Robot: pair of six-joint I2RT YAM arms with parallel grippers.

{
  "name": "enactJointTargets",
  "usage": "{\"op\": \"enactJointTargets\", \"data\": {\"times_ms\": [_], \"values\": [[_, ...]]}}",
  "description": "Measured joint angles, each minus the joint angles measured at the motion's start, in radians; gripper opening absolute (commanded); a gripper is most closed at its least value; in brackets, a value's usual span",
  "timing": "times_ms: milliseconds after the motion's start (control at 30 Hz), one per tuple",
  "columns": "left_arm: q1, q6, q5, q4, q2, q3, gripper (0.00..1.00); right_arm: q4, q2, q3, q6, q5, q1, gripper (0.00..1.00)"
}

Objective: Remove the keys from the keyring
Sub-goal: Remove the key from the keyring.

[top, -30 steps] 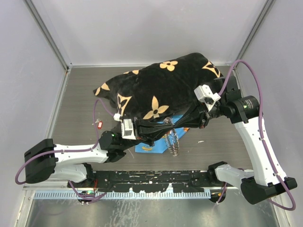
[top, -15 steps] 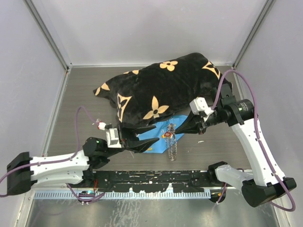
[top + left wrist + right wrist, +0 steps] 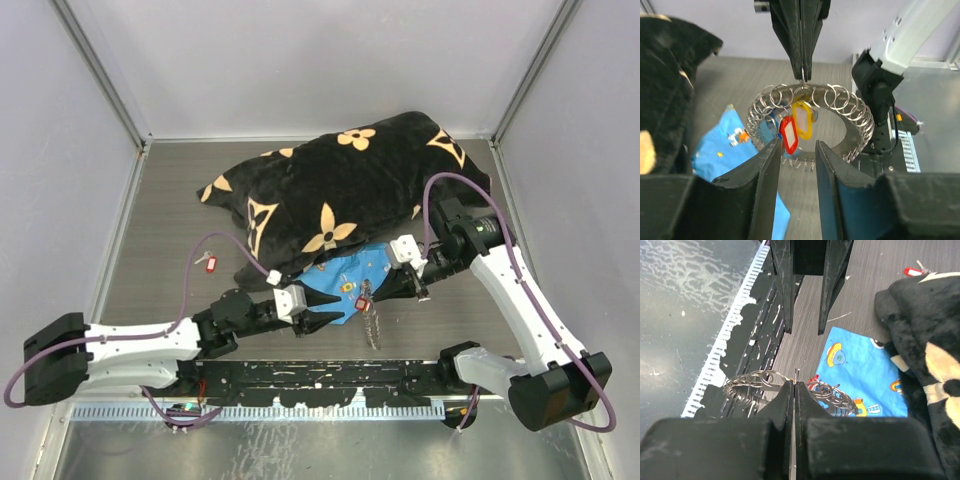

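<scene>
My right gripper [image 3: 794,385] is shut on the keyring [image 3: 750,380], a loop of small silver rings, and holds it above the table. In the left wrist view the keyring [image 3: 860,117] hangs from the right gripper [image 3: 802,75], with a red-headed key [image 3: 789,136] and a yellow-headed key [image 3: 802,120] dangling inside it. My left gripper [image 3: 795,155] is open just in front of these keys, apart from them. From above, the left gripper [image 3: 325,318] faces the keyring [image 3: 372,322] held by the right gripper [image 3: 375,290].
A blue patterned cloth [image 3: 335,285] lies under the grippers. A large black cushion with tan flowers [image 3: 340,190] fills the middle and back of the table. A loose red-headed key [image 3: 209,262] lies on the table at the left, also in the right wrist view [image 3: 912,271].
My left gripper has moved lower. My right gripper has moved nearer and lower with the keyring.
</scene>
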Motion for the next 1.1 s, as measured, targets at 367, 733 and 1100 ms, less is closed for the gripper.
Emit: {"op": "enactJointTargets", "data": {"times_ms": [367, 733, 1100], "values": [[0.000, -0.126, 0.048, 0.183, 0.234, -0.018, 0.34, -0.003, 0.022, -0.088, -0.105, 0.030, 0.001, 0.01], [-0.004, -0.244, 0.090, 0.332, 0.381, -0.018, 0.39, -0.003, 0.023, -0.096, -0.129, 0.033, 0.001, 0.01], [-0.052, -0.255, 0.024, 0.346, 0.406, -0.018, 0.41, -0.003, 0.023, -0.111, -0.141, 0.033, 0.002, 0.01]]}}
